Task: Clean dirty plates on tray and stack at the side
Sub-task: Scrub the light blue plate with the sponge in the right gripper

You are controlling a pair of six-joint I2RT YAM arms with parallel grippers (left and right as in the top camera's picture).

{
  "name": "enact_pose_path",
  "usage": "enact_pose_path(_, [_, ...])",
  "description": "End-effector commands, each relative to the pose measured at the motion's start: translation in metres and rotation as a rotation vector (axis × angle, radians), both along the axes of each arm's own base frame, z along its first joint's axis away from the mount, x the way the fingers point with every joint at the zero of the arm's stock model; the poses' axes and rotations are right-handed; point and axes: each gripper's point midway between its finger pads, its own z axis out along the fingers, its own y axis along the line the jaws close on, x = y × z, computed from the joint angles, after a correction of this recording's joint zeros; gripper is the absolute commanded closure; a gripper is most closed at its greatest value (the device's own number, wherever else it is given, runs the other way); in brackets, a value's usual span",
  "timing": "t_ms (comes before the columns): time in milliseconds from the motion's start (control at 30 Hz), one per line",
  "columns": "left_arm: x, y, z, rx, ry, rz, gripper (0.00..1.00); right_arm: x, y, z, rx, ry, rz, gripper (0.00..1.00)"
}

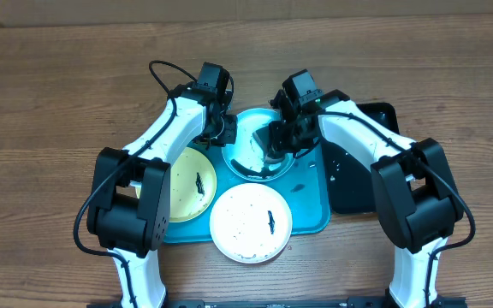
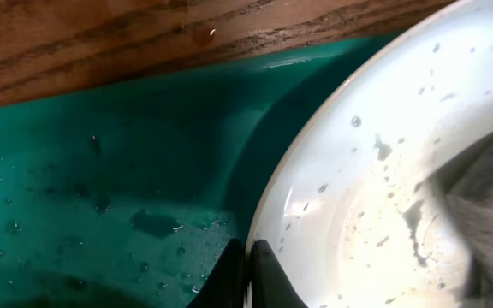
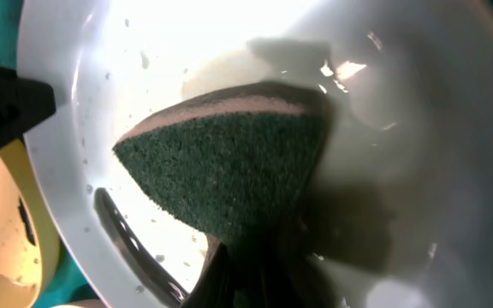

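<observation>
Table (image 1: 58, 85): I read it as matt wood grain. Tray (image 2: 101, 171): smooth turquoise plastic, wet sheen, beaded drops. Light blue plate (image 3: 84, 128): glossy wet plastic, speckled. Sponge (image 3: 229, 171): rough green scouring face over a finer pinkish layer. Black tray (image 1: 349, 184): glossy. The other 2, yellow-green plate (image 1: 187, 184) and white plate (image 1: 246, 224): smooth plastic.

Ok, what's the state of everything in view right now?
light blue plate: on the tray, wet, dark smear near its rim.
sponge: held inside the light blue plate.
left gripper: shut on the light blue plate's rim.
right gripper: shut on the sponge.
yellow-green plate: on the tray, dirty.
white plate: speckled, overhanging the tray's near edge.
tray: wet.
black tray: partly under the right arm.
</observation>
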Motion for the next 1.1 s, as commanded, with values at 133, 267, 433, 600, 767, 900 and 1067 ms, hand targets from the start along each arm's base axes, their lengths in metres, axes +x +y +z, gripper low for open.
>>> enact_pose_path(133, [-0.004, 0.0, -0.009, 0.005, 0.024, 0.011, 0.96, -0.029, 0.019, -0.009, -0.025, -0.002, 0.068, 0.96])
enact_pose_path(267, [-0.004, 0.0, -0.009, 0.005, 0.024, 0.011, 0.96, -0.036, 0.044, -0.006, -0.001, -0.044, 0.121, 0.96])
enact_pose_path(433, [-0.004, 0.0, -0.009, 0.005, 0.024, 0.01, 0.96, -0.03, 0.06, -0.004, -0.007, -0.093, 0.073, 0.96])
enact_pose_path(600, [-0.004, 0.0, -0.009, 0.005, 0.024, 0.011, 0.96, -0.017, 0.065, 0.001, 0.023, -0.134, 0.045, 0.96])
enact_pose_path(767, [-0.004, 0.0, -0.009, 0.005, 0.024, 0.011, 0.96, -0.003, 0.067, 0.007, 0.06, -0.157, -0.012, 0.96])
enact_pose_path(900, [-0.004, 0.0, -0.009, 0.005, 0.024, 0.011, 0.96, 0.006, 0.061, 0.006, 0.026, -0.175, -0.083, 0.96])
enact_pose_path(1067, [-0.004, 0.0, -0.009, 0.005, 0.024, 0.011, 0.96, 0.014, 0.061, 0.008, 0.019, -0.209, -0.104, 0.96])
